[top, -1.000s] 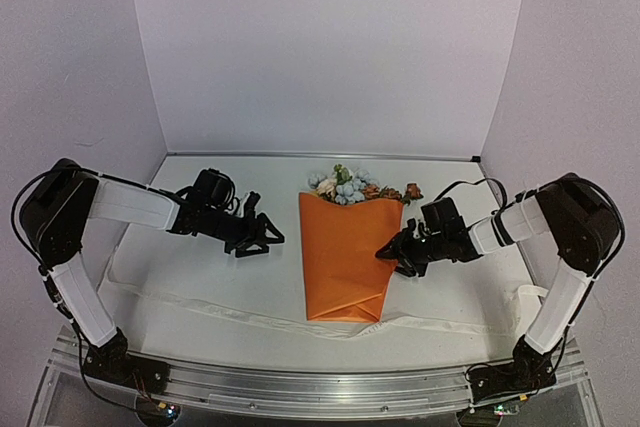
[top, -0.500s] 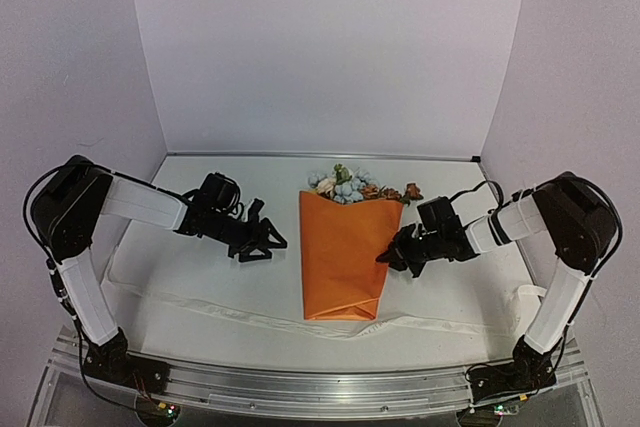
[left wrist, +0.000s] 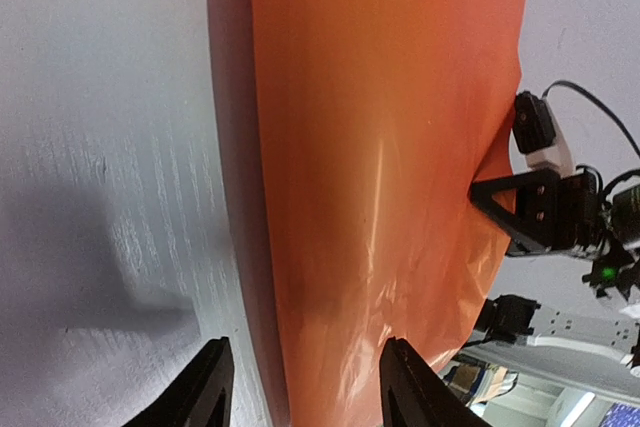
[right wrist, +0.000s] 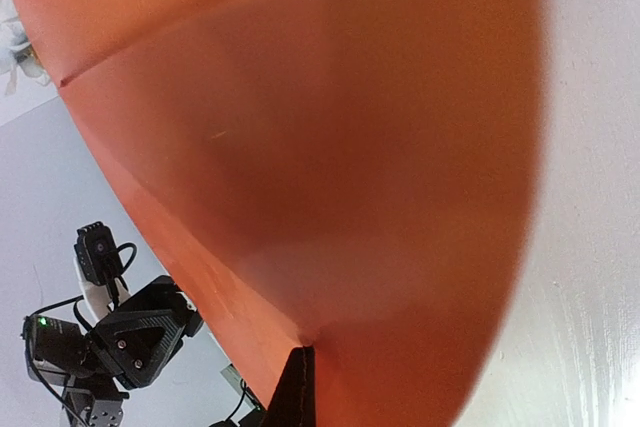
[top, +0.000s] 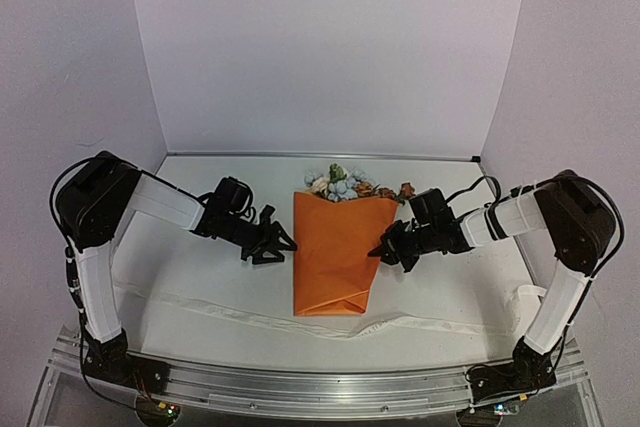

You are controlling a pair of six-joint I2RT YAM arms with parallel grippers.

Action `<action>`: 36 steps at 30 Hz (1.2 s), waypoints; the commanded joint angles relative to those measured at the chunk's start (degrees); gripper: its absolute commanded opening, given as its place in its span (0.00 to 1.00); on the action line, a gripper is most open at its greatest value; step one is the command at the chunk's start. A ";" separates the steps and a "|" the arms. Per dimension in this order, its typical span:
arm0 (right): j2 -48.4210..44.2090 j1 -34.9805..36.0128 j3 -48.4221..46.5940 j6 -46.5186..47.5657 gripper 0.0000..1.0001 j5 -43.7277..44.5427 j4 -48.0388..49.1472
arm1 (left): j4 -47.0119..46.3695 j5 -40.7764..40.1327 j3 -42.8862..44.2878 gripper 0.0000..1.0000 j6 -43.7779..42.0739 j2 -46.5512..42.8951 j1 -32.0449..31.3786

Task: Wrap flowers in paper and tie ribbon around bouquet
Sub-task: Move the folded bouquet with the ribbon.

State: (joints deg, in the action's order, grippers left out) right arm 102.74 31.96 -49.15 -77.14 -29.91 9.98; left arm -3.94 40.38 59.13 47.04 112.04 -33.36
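The bouquet is a cone of orange paper [top: 332,252] lying at mid-table, with pale pink, blue and rust flowers [top: 342,185] sticking out of its far, wide end. My right gripper [top: 381,250] is shut on the paper's right edge. In the right wrist view its fingertips [right wrist: 297,394] meet at a crease in the orange paper [right wrist: 330,147]. My left gripper [top: 279,246] stands open at the paper's left edge. In the left wrist view that edge of the paper [left wrist: 380,147] lies between its fingers [left wrist: 209,387]. The white ribbon [top: 240,314] lies flat along the table under the cone's narrow end.
The ribbon's right end [top: 527,296] bunches up near the right arm's base. White walls close the table at the back and on both sides. The arm bases and a metal rail [top: 320,387] run along the near edge.
My right gripper has shut on the paper's right edge and moved left, shifting the bouquet a little left. My left gripper has moved right to the left edge, its jaws narrowing slightly.
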 commanded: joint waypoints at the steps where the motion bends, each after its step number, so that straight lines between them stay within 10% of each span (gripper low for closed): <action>1: -2.04 1.01 -1.32 -2.61 0.00 -0.97 -0.80 | -1.55 0.89 4.28 0.46 1.54 1.90 -1.18; 36: -12.95 16.07 8.34 -10.38 0.00 13.76 -8.68 | 7.63 -18.39 -15.35 0.52 11.08 -24.68 -1.89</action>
State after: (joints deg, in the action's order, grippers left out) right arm 91.98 45.34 -42.14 -86.31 -21.36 2.26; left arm 4.46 26.80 47.88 54.14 92.66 -35.31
